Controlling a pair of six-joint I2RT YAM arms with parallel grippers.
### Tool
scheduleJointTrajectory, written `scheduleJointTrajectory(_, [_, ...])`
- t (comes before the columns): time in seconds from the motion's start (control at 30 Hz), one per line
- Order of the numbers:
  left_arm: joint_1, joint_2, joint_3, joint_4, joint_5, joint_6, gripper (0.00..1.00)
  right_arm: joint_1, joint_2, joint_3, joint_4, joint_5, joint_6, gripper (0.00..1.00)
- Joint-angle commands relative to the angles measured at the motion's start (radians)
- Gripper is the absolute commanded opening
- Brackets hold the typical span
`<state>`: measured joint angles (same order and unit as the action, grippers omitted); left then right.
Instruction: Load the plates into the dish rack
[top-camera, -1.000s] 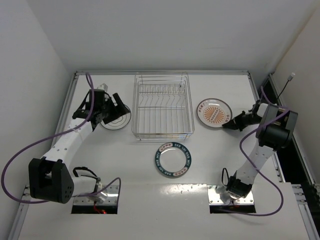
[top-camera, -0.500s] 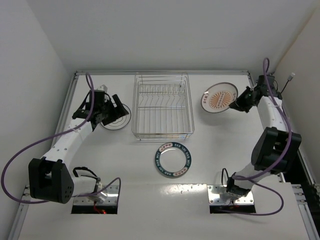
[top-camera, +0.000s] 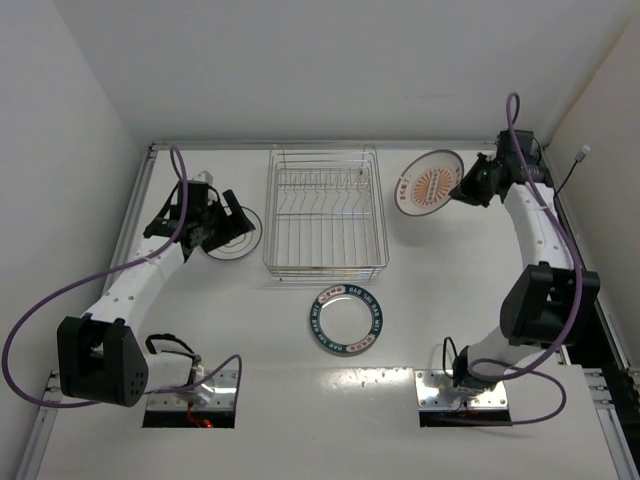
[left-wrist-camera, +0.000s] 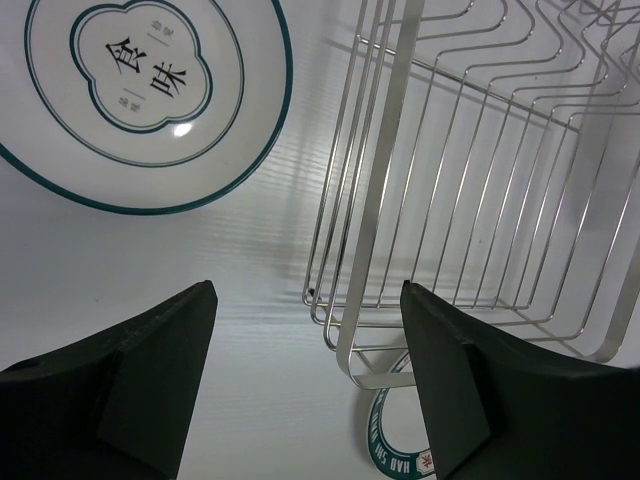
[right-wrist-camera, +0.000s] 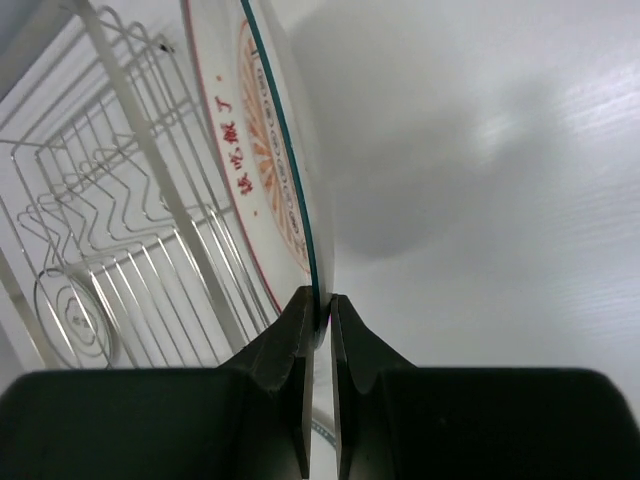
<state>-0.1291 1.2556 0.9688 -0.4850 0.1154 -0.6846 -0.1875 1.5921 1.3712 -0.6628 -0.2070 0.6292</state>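
Since the frame a second back, my right hand (top-camera: 462, 190) has lifted the orange-patterned plate (top-camera: 430, 183) off the surface (top-camera: 450, 300). It now holds the plate in the air, tilted up on edge, at about 2 o'clock from the dish rack (top-camera: 325, 268), just off its far right corner. The right arm has swung up and away from me to get there. The left arm has not moved. Its hand (top-camera: 228, 218) stands wide and empty over the ringed plate (top-camera: 246, 236), which lies flat at 9 o'clock from the rack.

I count three plates, one rack and two hands. The third, the teal-rimmed plate (top-camera: 320, 322), lies flat at 6 o'clock from the rack, close to its near edge. No plate is in the rack.

The right wrist camera shows what the overhead cannot. The two fingers (right-wrist-camera: 300, 320) are pinched narrow on the plate's rim, with red characters on its face, and the ringed plate is visible through the wires. The left wrist camera shows dark characters at the centre of the ringed plate (left-wrist-camera: 150, 90). It also shows the rack's corner post (left-wrist-camera: 383, 150) and a sliver of the teal rim (left-wrist-camera: 395, 455) beneath it.
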Motion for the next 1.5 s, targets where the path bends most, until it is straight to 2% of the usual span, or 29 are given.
scheduleJointTrajectory(0.0, [0.011, 0.008, 0.034, 0.003, -0.003, 0.013, 0.71, 0.083, -0.087, 0.126, 0.065, 0.104, -0.036, 0.00])
scheduleJointTrajectory(0.2, [0.011, 0.008, 0.034, -0.006, -0.014, 0.013, 0.71, 0.193, -0.096, 0.172, 0.077, 0.233, -0.057, 0.00])
scheduleJointTrajectory(0.43, [0.011, 0.008, 0.034, -0.017, -0.023, 0.013, 0.71, 0.367, -0.020, 0.192, 0.101, 0.405, -0.094, 0.00])
scheduleJointTrajectory(0.67, [0.031, 0.008, 0.056, -0.049, -0.033, 0.042, 0.71, 0.466, 0.069, 0.221, 0.101, 0.566, -0.114, 0.00])
scheduleJointTrajectory(0.9, [0.049, 0.008, 0.056, -0.058, -0.033, 0.051, 0.71, 0.560, 0.134, 0.325, 0.016, 0.764, -0.057, 0.00])
scheduleJointTrajectory(1.13, [0.058, 0.008, 0.056, -0.058, -0.033, 0.060, 0.71, 0.603, 0.103, 0.347, 0.020, 0.908, -0.034, 0.00])
scheduleJointTrajectory(1.47, [0.059, 0.018, 0.056, -0.058, -0.022, 0.060, 0.71, 0.612, 0.138, 0.394, 0.023, 0.928, -0.066, 0.00])
